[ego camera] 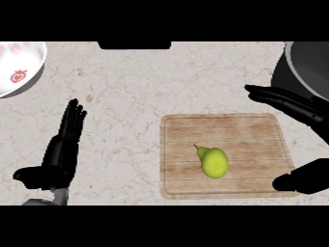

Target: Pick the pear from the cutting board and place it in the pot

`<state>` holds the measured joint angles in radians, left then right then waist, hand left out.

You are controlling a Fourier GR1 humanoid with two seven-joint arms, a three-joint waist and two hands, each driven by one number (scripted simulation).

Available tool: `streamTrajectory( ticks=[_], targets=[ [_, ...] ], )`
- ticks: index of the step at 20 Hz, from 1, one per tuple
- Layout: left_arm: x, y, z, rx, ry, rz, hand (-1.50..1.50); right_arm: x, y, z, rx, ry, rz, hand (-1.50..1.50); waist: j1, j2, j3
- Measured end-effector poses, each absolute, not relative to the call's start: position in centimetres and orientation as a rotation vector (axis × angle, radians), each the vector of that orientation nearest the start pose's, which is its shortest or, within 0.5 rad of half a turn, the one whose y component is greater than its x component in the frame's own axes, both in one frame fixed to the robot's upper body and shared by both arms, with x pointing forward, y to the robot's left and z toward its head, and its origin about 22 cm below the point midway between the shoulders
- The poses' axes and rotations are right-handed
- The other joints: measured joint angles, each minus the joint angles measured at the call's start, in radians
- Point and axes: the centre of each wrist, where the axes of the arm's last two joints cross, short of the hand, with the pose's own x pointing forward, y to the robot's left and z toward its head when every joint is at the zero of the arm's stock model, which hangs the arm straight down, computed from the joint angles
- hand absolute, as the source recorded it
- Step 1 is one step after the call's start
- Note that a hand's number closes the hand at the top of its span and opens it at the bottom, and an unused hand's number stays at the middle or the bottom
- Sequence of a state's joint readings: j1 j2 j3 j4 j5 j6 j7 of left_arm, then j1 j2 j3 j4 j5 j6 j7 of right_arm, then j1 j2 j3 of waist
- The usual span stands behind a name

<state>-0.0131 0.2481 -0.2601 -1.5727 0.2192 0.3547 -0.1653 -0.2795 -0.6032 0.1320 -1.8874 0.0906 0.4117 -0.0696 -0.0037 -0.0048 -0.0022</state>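
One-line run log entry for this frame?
pear: on cutting board, untouched | right hand: open, at board's right edge | left hand: open, resting left | pot: far right

My two hands are matte black all over, with long, slim, segmented fingers and a thicker thumb. The left hand (59, 154) joins a short grey forearm (53, 197) at the wrist. The right hand (316, 144) looks bulkier, its palm a broad black mass.
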Motion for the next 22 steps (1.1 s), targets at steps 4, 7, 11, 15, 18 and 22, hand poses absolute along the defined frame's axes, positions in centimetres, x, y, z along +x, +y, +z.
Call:
streamTrajectory(
  ticks=[4, 7, 11, 15, 18, 22],
  targets=[
    [23.8, 22.5, 0.5, 0.114, -1.698, 0.036, 0.00, 25.9, -25.3, 18.4, -0.183, -1.661, 1.427, -1.50, 0.004, 0.001, -0.001],
    [24.3, 22.5, 0.8, 0.111, -1.701, 0.039, 0.00, 25.3, -23.4, 18.1, -0.230, -1.530, 1.523, -1.50, 0.006, 0.002, 0.000],
    [24.3, 22.1, 0.5, 0.112, -1.699, 0.027, 0.00, 25.1, -20.4, 17.4, -0.264, -1.416, 1.578, -1.50, 0.009, 0.004, 0.001],
    [24.6, 22.4, 1.0, 0.110, -1.703, 0.026, 0.00, 25.3, -18.5, 16.0, -0.256, -1.353, 1.593, -1.50, 0.009, 0.004, 0.001],
    [24.2, 22.5, 0.8, 0.107, -1.700, 0.026, 0.00, 25.4, -17.7, 14.8, -0.292, -1.286, 1.626, -1.50, 0.009, 0.004, 0.002],
    [24.1, 22.0, 0.8, 0.106, -1.699, 0.033, 0.00, 25.1, -17.2, 13.4, -0.335, -1.202, 1.653, -1.50, 0.007, 0.004, 0.002]
  ],
)
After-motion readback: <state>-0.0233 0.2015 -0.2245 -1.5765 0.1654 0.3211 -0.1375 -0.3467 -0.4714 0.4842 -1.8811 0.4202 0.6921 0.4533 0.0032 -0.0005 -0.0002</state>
